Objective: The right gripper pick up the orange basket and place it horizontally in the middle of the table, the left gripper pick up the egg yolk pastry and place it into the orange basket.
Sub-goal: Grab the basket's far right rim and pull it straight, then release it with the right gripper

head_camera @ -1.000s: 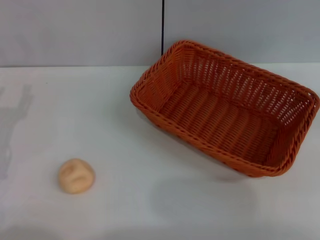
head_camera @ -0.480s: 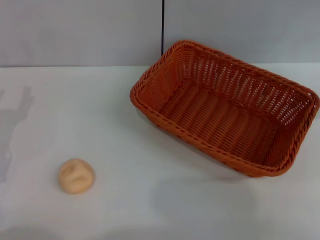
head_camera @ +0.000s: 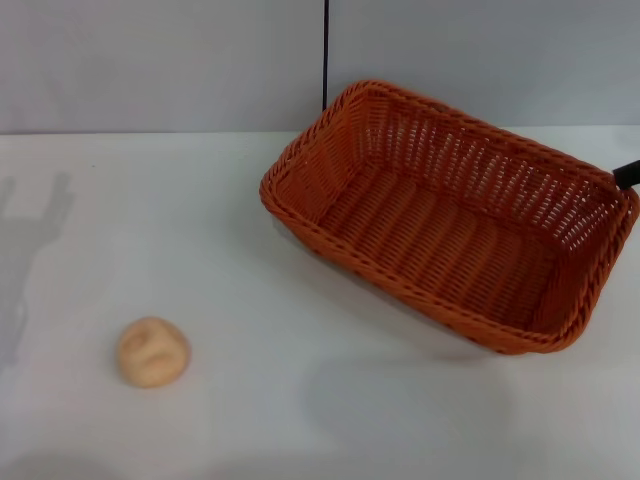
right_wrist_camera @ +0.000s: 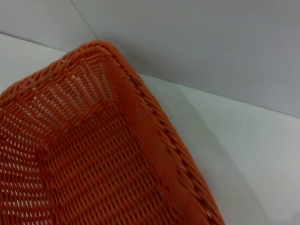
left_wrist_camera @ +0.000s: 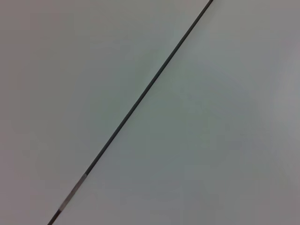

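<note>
Here the orange basket (head_camera: 450, 215) is sitting on the white table (head_camera: 300, 400), toward the far right, turned at an angle so that its long sides are running diagonally rather than squarely across. Its braided rim and openwork walls are showing plainly, and nothing is lying inside it. The egg yolk pastry (head_camera: 153, 351) is resting on the near left part of the table, well apart from the basket, with its creased top facing up.

At the right edge of the head view, a small black piece of the right gripper (head_camera: 627, 174) is showing just beside the basket's far right corner; whether its claw is spread or pressed together cannot be told, nor whether it is touching the rim. The right wrist view is looking down on one corner of the basket (right_wrist_camera: 93, 154), with the table (right_wrist_camera: 262, 150) and a grey wall (right_wrist_camera: 211, 42) beyond.

The left gripper is lying outside every view; the left wrist view is showing only grey wall panels crossed by a thin dark seam (left_wrist_camera: 140, 98).
</note>
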Tool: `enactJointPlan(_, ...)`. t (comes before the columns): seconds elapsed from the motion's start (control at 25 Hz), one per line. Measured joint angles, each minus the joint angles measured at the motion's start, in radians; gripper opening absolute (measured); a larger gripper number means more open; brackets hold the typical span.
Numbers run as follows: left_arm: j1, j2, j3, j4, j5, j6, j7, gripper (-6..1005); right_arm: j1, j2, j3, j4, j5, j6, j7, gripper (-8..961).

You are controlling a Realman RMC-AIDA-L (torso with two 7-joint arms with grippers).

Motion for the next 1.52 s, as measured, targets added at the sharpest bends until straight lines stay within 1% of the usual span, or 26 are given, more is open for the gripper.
enactJointPlan(0.12, 0.002, 0.000, 0.000, 0.000, 0.000, 0.002, 0.000, 842, 0.013, 0.007, -0.008, 0.026, 0.000, 0.024, -0.010, 588)
enactJointPlan(0.48, 0.007, -0.002, -0.004, 0.001, -0.001, 0.025, 0.000, 839, 0.020, 0.010, -0.027, 0.052, -0.007, 0.057, -0.013, 583)
enactJointPlan(0.52, 0.007, -0.002, -0.005, 0.001, -0.002, 0.026, 0.000, 839, 0.020, 0.014, -0.042, 0.062, -0.008, 0.072, -0.013, 580)
enactJointPlan(0.8, 0.004, -0.002, -0.005, 0.000, -0.002, 0.029, 0.000, 836, 0.023, 0.019, -0.090, 0.118, -0.009, 0.131, -0.016, 565)
enactJointPlan(1.24, 0.001, -0.002, -0.008, 0.000, -0.004, 0.034, 0.000, 833, 0.022, 0.031, -0.095, 0.124, -0.009, 0.160, -0.043, 542)
enactJointPlan(1.44, 0.000, -0.002, -0.009, 0.000, -0.007, 0.035, 0.000, 832, 0.022, 0.038, -0.106, 0.125, -0.009, 0.159, -0.052, 299)
enactJointPlan(1.52, -0.001, -0.002, -0.009, 0.000, -0.008, 0.035, 0.000, 831, 0.021, 0.039, -0.108, 0.124, -0.009, 0.160, -0.052, 274)
